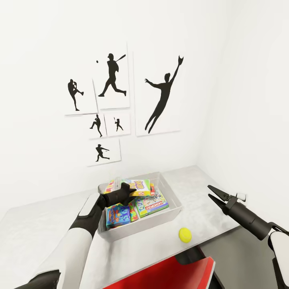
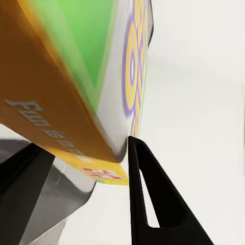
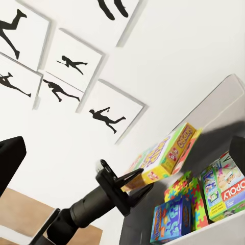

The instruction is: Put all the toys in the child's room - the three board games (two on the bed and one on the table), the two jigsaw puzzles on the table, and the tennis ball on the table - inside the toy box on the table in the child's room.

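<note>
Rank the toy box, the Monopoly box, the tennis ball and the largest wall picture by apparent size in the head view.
1. Largest wall picture, the leaping catcher
2. Toy box, close behind in area, so these two are near alike
3. Monopoly box, partly overlapped
4. Tennis ball, nearest the camera yet smallest

Head view looks down over the toy box [image 1: 170,188] (shared with the right wrist view); left wrist sits close.
</note>
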{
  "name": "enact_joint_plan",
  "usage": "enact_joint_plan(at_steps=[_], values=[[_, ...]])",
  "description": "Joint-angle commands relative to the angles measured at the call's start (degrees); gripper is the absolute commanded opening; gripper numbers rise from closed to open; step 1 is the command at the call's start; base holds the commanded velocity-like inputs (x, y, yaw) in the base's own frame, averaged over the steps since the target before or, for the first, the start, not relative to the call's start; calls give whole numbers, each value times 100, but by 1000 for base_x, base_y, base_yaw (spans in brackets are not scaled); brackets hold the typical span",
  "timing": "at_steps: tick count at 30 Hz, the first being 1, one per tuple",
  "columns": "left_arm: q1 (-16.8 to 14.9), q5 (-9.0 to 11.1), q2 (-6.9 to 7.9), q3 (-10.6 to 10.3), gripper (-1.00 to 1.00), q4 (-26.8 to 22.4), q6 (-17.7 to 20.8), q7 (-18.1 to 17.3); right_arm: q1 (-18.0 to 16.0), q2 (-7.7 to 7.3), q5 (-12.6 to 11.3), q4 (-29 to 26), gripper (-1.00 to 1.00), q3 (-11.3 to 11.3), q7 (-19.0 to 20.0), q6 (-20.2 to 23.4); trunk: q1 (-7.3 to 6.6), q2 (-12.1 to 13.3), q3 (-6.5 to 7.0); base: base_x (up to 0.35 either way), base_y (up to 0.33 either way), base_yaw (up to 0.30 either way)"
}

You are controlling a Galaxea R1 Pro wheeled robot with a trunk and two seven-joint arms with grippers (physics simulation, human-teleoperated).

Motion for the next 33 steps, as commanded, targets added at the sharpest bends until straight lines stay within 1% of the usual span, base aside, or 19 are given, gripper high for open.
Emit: enact_joint_plan(at_steps=[1, 2, 3, 4, 6, 8, 11, 13, 15, 17, 21, 33], values=[[-6, 168, -8, 27, -100, 44, 17, 66, -5, 0, 15, 0, 100, -9, 26, 32, 2, -9, -10, 0, 0, 0], [-6, 231, -8, 25, -100, 72, 7, 68, -5, 0, 15, 0, 100, -9, 26, 32, 2, -9, -10, 0, 0, 0], [-6, 366, -8, 22, -100, 122, -37, 71, -4, 0, 15, 0, 100, -9, 26, 32, 2, -9, -10, 0, 0, 0], [-6, 552, -8, 15, -100, 171, -152, 74, -3, 0, 15, -1, 100, -9, 26, 32, 2, -9, -10, 0, 0, 0], [-6, 671, -8, -8, -100, 208, -264, 75, -4, 0, 15, -2, 100, -9, 26, 32, 2, -9, -10, 0, 0, 0], [-6, 719, -8, -47, -100, 236, -324, 76, -4, 0, 15, -1, 100, -9, 26, 32, 2, -9, -10, 0, 0, 0], [-6, 804, -8, -183, -100, 310, -460, 76, -5, 0, 15, -1, 100, -9, 26, 32, 2, -9, -10, 0, 0, 0], [-6, 912, -8, -261, -100, 334, -541, 77, -3, 0, 15, 0, 100, -9, 26, 32, 2, -9, -10, 0, 0, 0], [-6, 996, -8, -289, -100, 342, -591, 75, -3, 0, 15, 0, 100, -9, 26, 32, 2, -9, -10, 0, 0, 0], [-6, 1054, -8, -305, -100, 347, -637, 76, -3, 0, 15, 0, 100, -9, 26, 32, 2, -9, -10, 0, 0, 0], [-7, 1101, -8, -320, -100, 350, -679, 77, -4, 0, 15, 0, 100, -9, 26, 32, 2, -9, -10, 0, 0, 0], [-6, 1125, -8, -326, -100, 351, -685, 77, -4, 0, 15, 0, 100, -9, 26, 32, 2, -9, -10, 0, 0, 0]])
